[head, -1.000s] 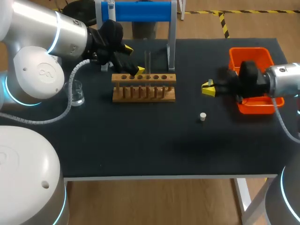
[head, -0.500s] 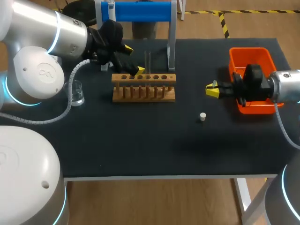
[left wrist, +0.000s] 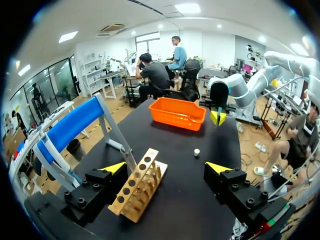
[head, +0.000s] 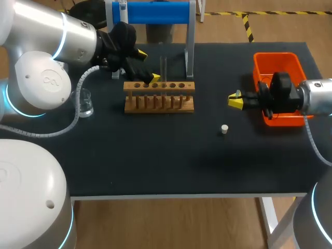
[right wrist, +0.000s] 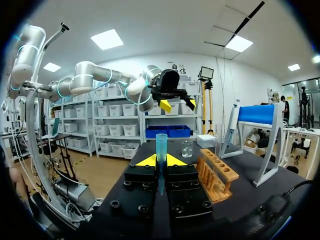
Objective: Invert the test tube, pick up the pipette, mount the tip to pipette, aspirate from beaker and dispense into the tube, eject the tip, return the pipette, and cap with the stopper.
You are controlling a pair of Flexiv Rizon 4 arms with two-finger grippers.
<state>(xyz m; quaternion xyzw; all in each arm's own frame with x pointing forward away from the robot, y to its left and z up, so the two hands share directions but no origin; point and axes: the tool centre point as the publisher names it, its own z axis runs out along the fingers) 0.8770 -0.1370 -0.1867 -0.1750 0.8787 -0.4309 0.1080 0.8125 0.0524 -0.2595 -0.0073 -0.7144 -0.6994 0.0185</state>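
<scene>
My right gripper hovers over the table between the orange bin and the wooden rack, shut on a slim pale-blue pipette tip that stands up between its fingers. My left gripper hangs open well above the rack, with the rack below and between its fingers. A glass test tube stands upright in the rack. The small white stopper lies on the mat in front of my right gripper. The beaker sits at the far left. The pipette hangs on the blue stand.
The blue stand rises right behind the rack, its metal legs close to my left gripper. An orange bin sits at the right edge, partly under my right wrist. Black mat stretches across the front half of the table.
My right wrist has turned and drawn back slightly toward the orange bin, still holding the tip. The left arm has not moved.
</scene>
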